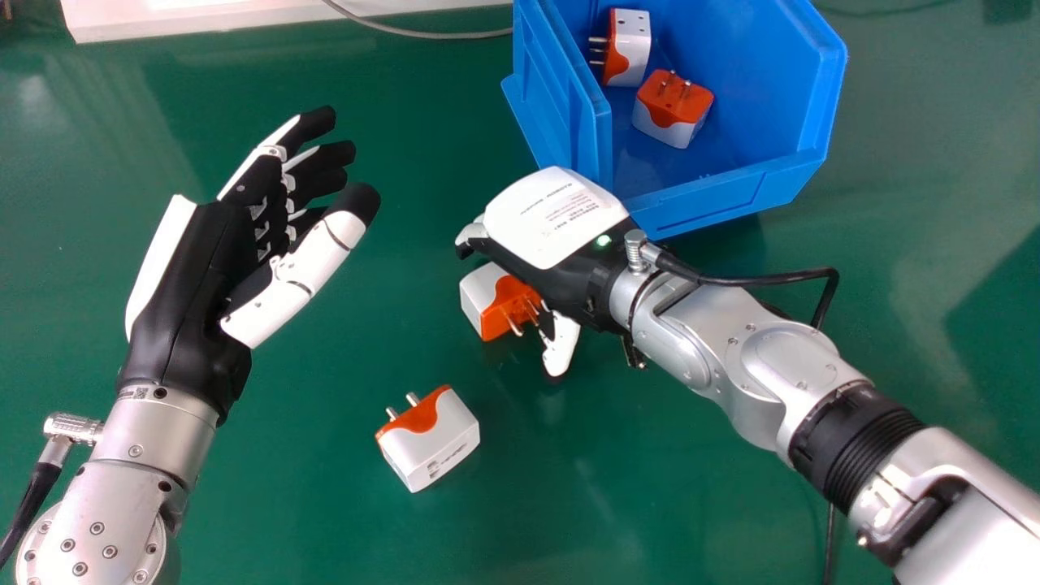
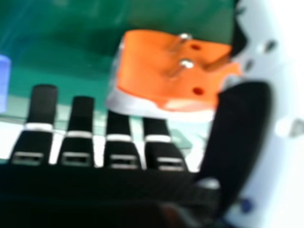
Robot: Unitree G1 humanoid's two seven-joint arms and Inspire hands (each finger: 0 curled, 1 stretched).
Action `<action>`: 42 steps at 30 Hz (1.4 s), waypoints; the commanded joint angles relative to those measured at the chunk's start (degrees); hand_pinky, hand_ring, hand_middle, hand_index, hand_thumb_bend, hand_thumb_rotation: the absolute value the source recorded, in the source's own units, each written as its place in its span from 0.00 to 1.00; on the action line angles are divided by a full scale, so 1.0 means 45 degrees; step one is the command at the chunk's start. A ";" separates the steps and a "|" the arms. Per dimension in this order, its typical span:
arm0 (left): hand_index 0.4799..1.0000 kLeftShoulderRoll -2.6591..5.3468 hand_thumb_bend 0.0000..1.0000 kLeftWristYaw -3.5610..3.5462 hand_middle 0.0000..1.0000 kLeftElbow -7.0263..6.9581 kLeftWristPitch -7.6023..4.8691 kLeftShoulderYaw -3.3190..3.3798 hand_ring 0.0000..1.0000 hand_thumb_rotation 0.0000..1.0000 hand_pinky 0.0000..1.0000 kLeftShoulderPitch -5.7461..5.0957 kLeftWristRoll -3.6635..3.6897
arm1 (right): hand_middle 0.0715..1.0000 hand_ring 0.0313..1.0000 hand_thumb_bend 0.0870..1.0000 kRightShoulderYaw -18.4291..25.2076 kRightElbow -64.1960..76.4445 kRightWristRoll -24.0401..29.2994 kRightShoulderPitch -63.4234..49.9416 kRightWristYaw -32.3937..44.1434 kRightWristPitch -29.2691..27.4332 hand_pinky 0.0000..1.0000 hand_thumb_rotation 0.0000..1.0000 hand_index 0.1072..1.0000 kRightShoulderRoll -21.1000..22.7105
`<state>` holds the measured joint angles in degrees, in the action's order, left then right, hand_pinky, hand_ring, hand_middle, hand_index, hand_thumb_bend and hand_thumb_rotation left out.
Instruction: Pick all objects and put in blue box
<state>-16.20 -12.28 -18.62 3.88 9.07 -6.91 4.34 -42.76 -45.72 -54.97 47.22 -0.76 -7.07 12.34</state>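
In the head view, near adapter (image 1: 435,439) is lying at 7 o'clock, its prongs pointing towards 11; dark print is showing on its side. At 9 o'clock, the left hand (image 1: 195,276) is hanging released. Centrally, middle adapter (image 1: 497,309) is resting on the table (image 1: 325,487), between the right hand's (image 1: 561,215) extended fingers and thumb. This hand, relaxed and bearing small print on its back, is partly covering it. A black cable (image 1: 764,282) is looping at 3 o'clock. Between 1 and 2, the box's (image 1: 715,199) near wall is standing beyond the hand; inside, one adapter (image 1: 671,114) is lying prongs-up, another (image 1: 626,49) pointing its prongs to 9. The glossy green table is reflecting light. A grey cable (image 1: 439,35) and white panel (image 1: 244,16) are bordering it around 11.
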 commanded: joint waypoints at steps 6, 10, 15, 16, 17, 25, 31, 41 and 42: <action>0.79 0.0046 0.60 0.0144 0.86 -0.0625 0.0165 -0.0092 0.87 0.58 0.82 -0.0013 -0.0080 | 0.36 0.34 0.52 0.0126 -0.0167 -0.0010 0.0417 -0.0355 -0.0344 0.30 0.07 0.51 0.0226; 0.79 0.0029 0.60 0.0177 0.86 -0.0774 0.0288 -0.0122 0.87 0.58 0.82 -0.0044 -0.0097 | 0.29 0.27 0.50 0.0141 -0.0290 -0.0052 0.0442 -0.0648 -0.0583 0.25 0.09 0.48 0.0295; 0.79 0.0000 0.60 0.0158 0.86 -0.0785 0.0297 -0.0096 0.87 0.59 0.82 -0.0064 -0.0084 | 0.32 0.25 0.49 0.0177 -0.0386 -0.0068 0.0433 -0.0963 -0.0701 0.24 0.04 0.45 0.0339; 0.79 -0.0004 0.60 0.0157 0.86 -0.0772 0.0295 -0.0096 0.87 0.59 0.82 -0.0055 -0.0086 | 0.33 0.23 0.49 0.0184 -0.0396 -0.0057 0.0449 -0.0940 -0.0691 0.23 0.03 0.44 0.0338; 0.79 -0.0007 0.60 0.0156 0.86 -0.0755 0.0293 -0.0097 0.87 0.59 0.82 -0.0042 -0.0087 | 0.33 0.23 0.49 0.0191 -0.0405 -0.0040 0.0460 -0.0921 -0.0681 0.23 0.03 0.44 0.0335; 0.79 -0.0027 0.61 0.0153 0.86 -0.0859 0.0360 -0.0109 0.87 0.59 0.82 -0.0069 -0.0097 | 0.39 0.15 0.49 0.0249 -0.0408 0.0036 0.0456 -0.0890 -0.0582 0.16 0.01 0.41 0.0299; 0.79 -0.0053 0.60 0.0136 0.86 -0.0961 0.0423 -0.0110 0.87 0.59 0.81 -0.0078 -0.0102 | 0.39 0.13 0.49 0.0243 -0.0210 0.0002 0.0382 -0.0753 -0.0376 0.14 0.00 0.41 0.0303; 0.79 -0.0067 0.60 0.0130 0.86 -0.0807 0.0377 -0.0136 0.87 0.59 0.81 0.0029 -0.0142 | 0.40 0.12 0.48 0.0330 -0.0110 0.0125 0.0311 -0.0817 -0.0344 0.13 0.00 0.41 0.0347; 0.79 -0.0066 0.60 0.0131 0.86 -0.0779 0.0363 -0.0141 0.87 0.58 0.81 0.0049 -0.0148 | 0.40 0.12 0.48 0.0336 -0.0099 0.0136 0.0318 -0.0801 -0.0333 0.14 0.00 0.41 0.0340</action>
<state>-16.24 -11.84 -21.24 5.98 8.43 -7.22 4.27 -42.38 -47.15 -54.55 47.65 -3.70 -9.30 13.48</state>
